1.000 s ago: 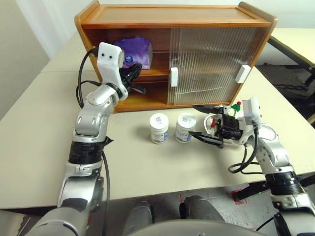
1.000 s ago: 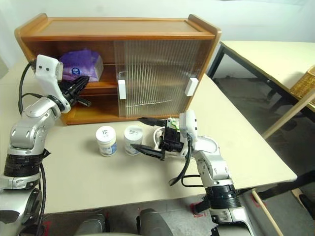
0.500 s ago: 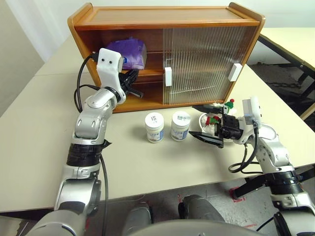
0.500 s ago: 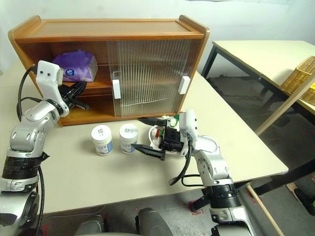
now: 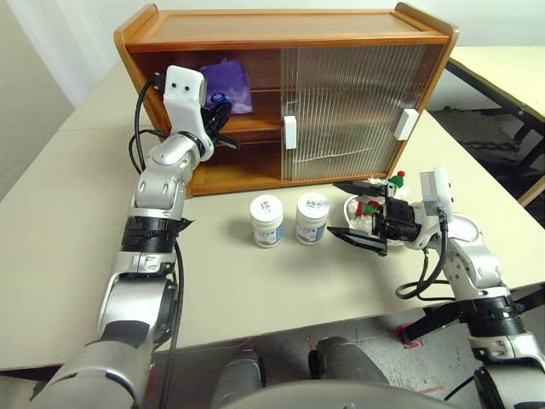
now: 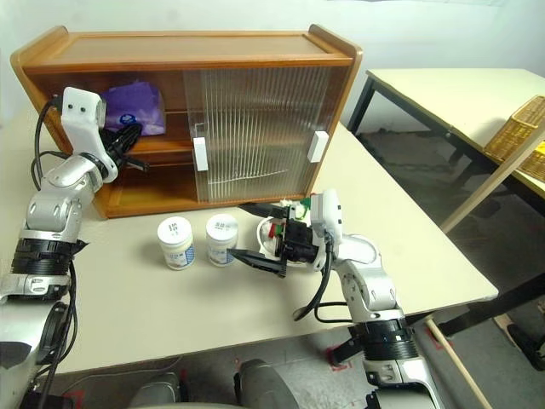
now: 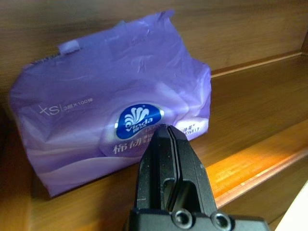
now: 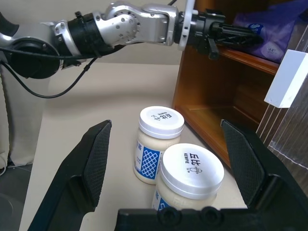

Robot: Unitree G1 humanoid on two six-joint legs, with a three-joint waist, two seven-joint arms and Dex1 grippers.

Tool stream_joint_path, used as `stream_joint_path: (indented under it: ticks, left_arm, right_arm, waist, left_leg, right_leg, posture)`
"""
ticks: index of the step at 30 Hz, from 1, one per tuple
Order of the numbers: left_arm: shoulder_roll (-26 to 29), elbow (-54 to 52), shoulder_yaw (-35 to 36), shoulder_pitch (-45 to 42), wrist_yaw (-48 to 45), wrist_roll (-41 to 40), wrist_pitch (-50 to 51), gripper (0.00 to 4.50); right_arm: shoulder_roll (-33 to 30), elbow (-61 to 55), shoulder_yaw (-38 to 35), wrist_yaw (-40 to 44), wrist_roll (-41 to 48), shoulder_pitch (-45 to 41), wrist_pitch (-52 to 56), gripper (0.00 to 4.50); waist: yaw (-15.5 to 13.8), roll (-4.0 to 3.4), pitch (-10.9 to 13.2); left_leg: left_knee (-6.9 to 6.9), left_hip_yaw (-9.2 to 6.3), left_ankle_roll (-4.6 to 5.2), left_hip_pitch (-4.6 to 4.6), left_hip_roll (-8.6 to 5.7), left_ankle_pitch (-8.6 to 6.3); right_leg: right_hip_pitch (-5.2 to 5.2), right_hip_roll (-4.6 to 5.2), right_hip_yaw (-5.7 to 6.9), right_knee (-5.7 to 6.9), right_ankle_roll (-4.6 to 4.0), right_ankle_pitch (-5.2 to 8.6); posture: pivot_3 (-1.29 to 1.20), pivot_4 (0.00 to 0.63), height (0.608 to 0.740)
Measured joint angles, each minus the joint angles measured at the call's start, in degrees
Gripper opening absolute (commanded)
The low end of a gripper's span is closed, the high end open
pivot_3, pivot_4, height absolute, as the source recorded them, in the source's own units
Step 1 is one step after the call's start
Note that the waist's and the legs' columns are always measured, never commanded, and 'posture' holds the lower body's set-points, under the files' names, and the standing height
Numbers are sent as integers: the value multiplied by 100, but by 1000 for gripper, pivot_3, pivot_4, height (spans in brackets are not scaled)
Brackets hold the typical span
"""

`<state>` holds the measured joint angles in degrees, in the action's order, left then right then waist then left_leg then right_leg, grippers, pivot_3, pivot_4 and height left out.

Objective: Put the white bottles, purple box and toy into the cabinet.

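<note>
The purple box [image 7: 96, 110] lies on the upper shelf at the open left side of the cabinet [image 5: 289, 34]. My left gripper [image 7: 167, 129] is shut and empty. It reaches level into that shelf, with its tips at the pack's front below the blue logo; whether they touch it I cannot tell. Two white bottles [image 5: 267, 220] [image 5: 312, 216] stand side by side on the table in front of the cabinet. Just right of them my right gripper [image 5: 332, 207] is open, pointing left at them with nothing between its fingers. The toy [image 5: 371, 207] sits behind that gripper.
The cabinet's ribbed sliding doors [image 5: 349, 102] cover its right side. The lower left shelf [image 5: 238, 170] is open and bare. A white bowl [image 5: 351, 207] holds the toy. Another table [image 6: 443, 94] and a wicker basket [image 6: 524, 136] stand off to the right.
My left gripper has pushed forward and higher into the upper shelf, up to the purple box. The right arm, the bottles and the toy have stayed put. The camera view has shifted.
</note>
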<state>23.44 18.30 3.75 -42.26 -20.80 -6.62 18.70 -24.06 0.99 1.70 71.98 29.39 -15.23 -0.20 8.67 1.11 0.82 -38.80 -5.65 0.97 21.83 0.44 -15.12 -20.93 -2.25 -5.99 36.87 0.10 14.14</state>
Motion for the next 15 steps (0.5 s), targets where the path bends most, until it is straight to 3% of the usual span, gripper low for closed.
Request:
stream_joint_path:
  ticks: [7, 12, 15]
  left_arm:
    - [-32, 431, -47, -206, -166, 46, -293, 51]
    - [-67, -462, 54, 153, -719, -509, -111, 51]
    - [345, -1420, 108, 915, -1505, -1080, 217, 946]
  right_arm:
    - [2, -32, 0, -30, 0, 6, 4, 4500]
    - [-23, -44, -4, -28, 4, 20, 16, 4500]
    - [-84, -43, -16, 16, 16, 26, 63, 4500]
  waist:
    - [-5, -1, 1]
    - [32, -3, 0]
    - [90, -10, -4]
  left_leg:
    - [-1, -1, 11, 2, -7, 9]
    - [-1, 14, 10, 3, -27, 8]
    - [5, 26, -4, 4, -29, -4]
  right_leg:
    - [5, -3, 1, 0, 12, -7]
    - [2, -4, -4, -3, 16, -6]
    - [-9, -15, -1, -3, 8, 0]
  posture:
    - [-263, 0, 740]
    - [-248, 0, 740]
    - [-245, 0, 740]
